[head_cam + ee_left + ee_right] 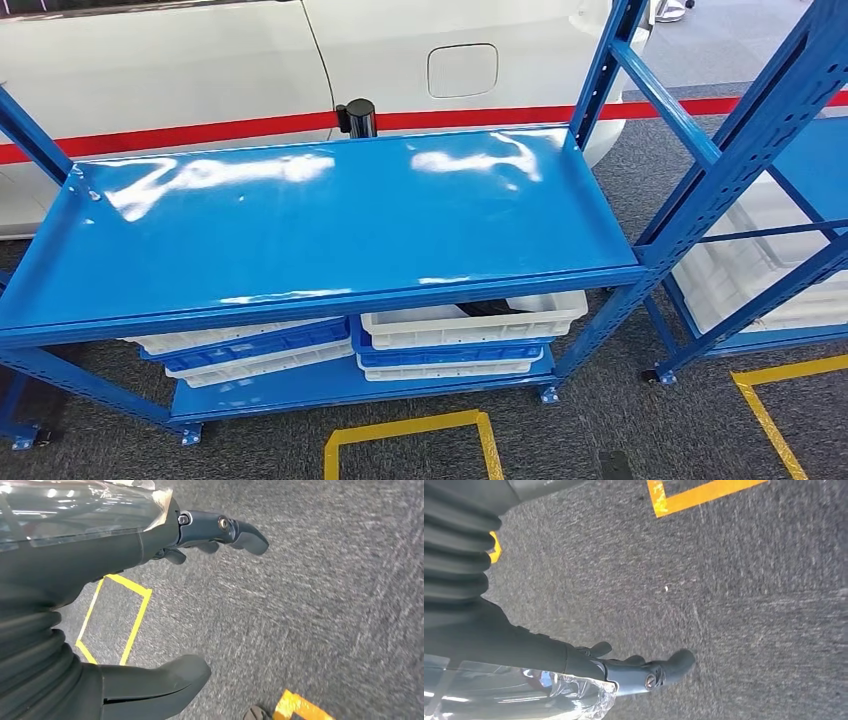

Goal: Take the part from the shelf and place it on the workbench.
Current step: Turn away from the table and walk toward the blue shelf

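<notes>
A blue metal shelf (330,215) stands in front of me in the head view, its glossy top board bare. On its lower board sit stacked white and blue trays. Something dark (490,308), mostly hidden by the top board, lies in the upper white tray (470,325) on the right stack. My left hand (115,560) hangs above grey carpet with its fingers (235,530) and thumb (165,685) apart, holding nothing. My right hand (574,665) hangs over the carpet too, fingers (669,667) stretched out and holding nothing.
A second stack of trays (250,350) sits on the lower board's left. Another blue rack (740,200) with white bins (760,270) stands at the right. Behind the shelf are a white car (300,50), red barrier tape (200,130) and a black post (356,117). Yellow tape (410,435) marks the carpet.
</notes>
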